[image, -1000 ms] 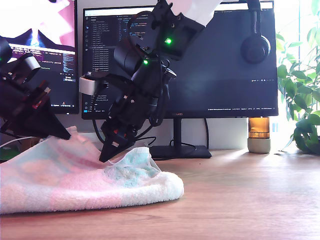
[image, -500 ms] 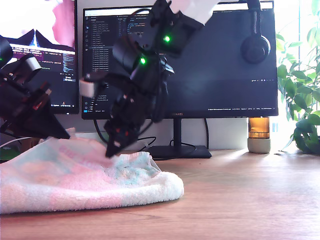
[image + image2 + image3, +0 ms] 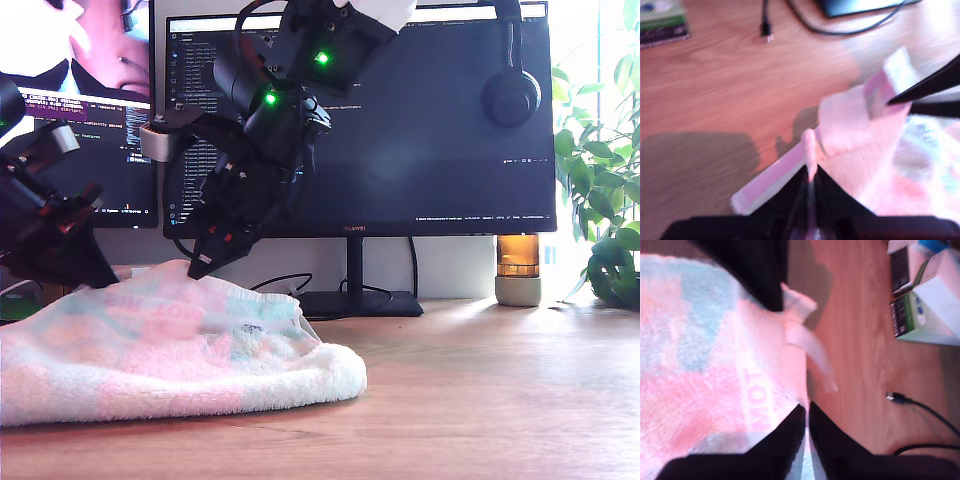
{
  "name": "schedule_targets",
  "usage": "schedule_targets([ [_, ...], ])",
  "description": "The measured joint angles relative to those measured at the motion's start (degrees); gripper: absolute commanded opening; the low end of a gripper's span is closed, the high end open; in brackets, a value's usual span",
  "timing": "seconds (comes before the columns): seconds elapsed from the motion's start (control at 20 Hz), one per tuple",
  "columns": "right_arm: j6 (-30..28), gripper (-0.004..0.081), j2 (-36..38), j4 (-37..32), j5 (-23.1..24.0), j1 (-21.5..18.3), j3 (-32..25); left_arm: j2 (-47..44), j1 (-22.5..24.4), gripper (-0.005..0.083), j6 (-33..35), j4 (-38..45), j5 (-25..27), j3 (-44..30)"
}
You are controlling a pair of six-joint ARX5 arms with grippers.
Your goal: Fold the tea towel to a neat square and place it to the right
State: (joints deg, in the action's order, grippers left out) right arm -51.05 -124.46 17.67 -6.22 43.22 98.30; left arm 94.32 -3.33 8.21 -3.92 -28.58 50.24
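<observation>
The tea towel (image 3: 180, 350), fluffy with pink, mint and white checks, lies bunched on the wooden desk at the exterior view's left. My first gripper (image 3: 105, 278), at that view's far left, is shut on a pink edge of the towel (image 3: 855, 125), pinched at its tips (image 3: 810, 167). My second gripper (image 3: 205, 267), on the central arm, is shut on the same raised back edge (image 3: 700, 365) near a pink band with letters (image 3: 756, 402) and a white loop (image 3: 810, 355). Each wrist view shows the other gripper close by: the second (image 3: 895, 100) and the first (image 3: 775, 305).
Two monitors stand behind, one on a black stand (image 3: 350, 300). An amber jar (image 3: 518, 270) and a plant (image 3: 605, 220) sit at the exterior view's right. A black cable (image 3: 765, 25) and boxes (image 3: 930, 295) lie beyond the towel. Bare desk (image 3: 480, 400) spreads to the exterior view's right.
My second gripper has risen, my first has sunk slightly, and both have shifted toward the exterior view's left, the second lifting the towel's back edge with it. The towel's upper layer now stands higher and smoother.
</observation>
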Motion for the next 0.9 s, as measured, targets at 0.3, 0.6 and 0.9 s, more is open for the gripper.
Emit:
schedule_targets([
  [0.3,2.86,0.0201,-0.07,-0.24,0.83,0.07,0.0,0.0,0.0,-0.0019,-0.28,-0.92,3.17,0.0],
  [0.6,6.56,0.0244,-0.07,1.86,1.11,0.24,0.0,0.0,0.0,-0.0019,-0.59,-0.96,4.81,0.0],
  [0.9,16.13,-0.0008,-0.11,14.29,-2.29,0.33,0.0,0.0,0.0,-0.0009,-2.05,-0.5,5.01,0.0],
])
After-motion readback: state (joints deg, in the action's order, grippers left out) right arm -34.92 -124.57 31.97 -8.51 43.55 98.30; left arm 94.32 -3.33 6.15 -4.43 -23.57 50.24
